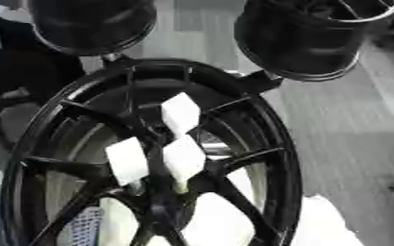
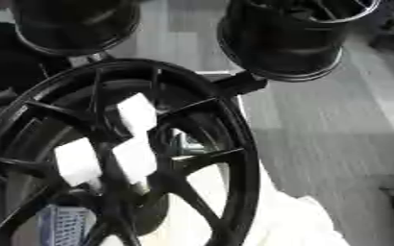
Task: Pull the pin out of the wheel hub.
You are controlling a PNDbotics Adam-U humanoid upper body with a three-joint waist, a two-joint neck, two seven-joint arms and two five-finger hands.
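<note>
No hand of the robot shows in either view, so I cannot tell how its fingers stand. What fills the lower left is the wheel hub (image 1: 150,158), a black spoked rim seen face-on and tilted, its spokes running out from a dark centre low in the picture. Three white blocks (image 1: 182,114) stick up near that centre: one higher, two lower and side by side, the right one of the pair just below the upper one. Whether any of these is the pin I cannot tell. Through the spokes shows a white surface (image 2: 293,221) under the hub, and a small blue-and-white patterned thing (image 2: 62,223) at the lower left. Beyond the hub's upper edge stand two more black rims, a left rim (image 1: 91,24) and a right rim (image 1: 305,36), above a grey floor (image 2: 326,120).
</note>
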